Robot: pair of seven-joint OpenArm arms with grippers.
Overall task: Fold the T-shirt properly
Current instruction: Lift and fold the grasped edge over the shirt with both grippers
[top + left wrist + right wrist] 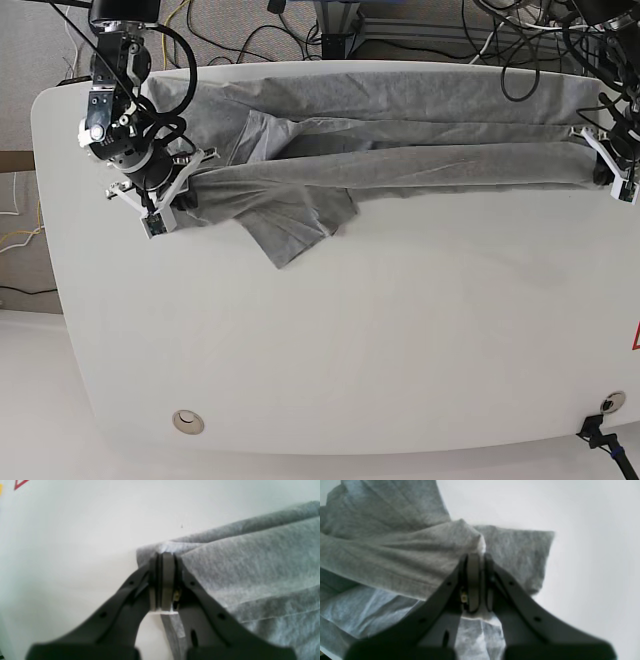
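Right gripper (160,205), base view's left side: jaws together, clamped on a bunched fold of the T-shirt (400,150) near the sleeve end. Wrist view confirms it, right gripper (480,580) pinching grey cloth between its pads, a loose sleeve flap hanging beyond

T-shirt lies across the far half of the white table (330,350), stretched taut between the two arms, one sleeve drooping onto the tabletop near the middle-left. Lengthwise fold looks under way; the near long edge is lifted and drawn over

Doing this step well, as I judge it: keep both ends level and under even tension so the fold line runs straight, lower both together, and let the dangling sleeve tuck inside rather than trail out. Release only once the cloth lies flat

Long axis runs left-right across the base view, roughly parallel to the table's far edge; which end is neck and which is hem cannot be told, and no lettering shows

Left gripper (610,165), base view's right: jaws shut on the T-shirt's other end. Wrist view, left gripper (165,580) nipping the corner edge of the T-shirt (250,567), table bare beyond
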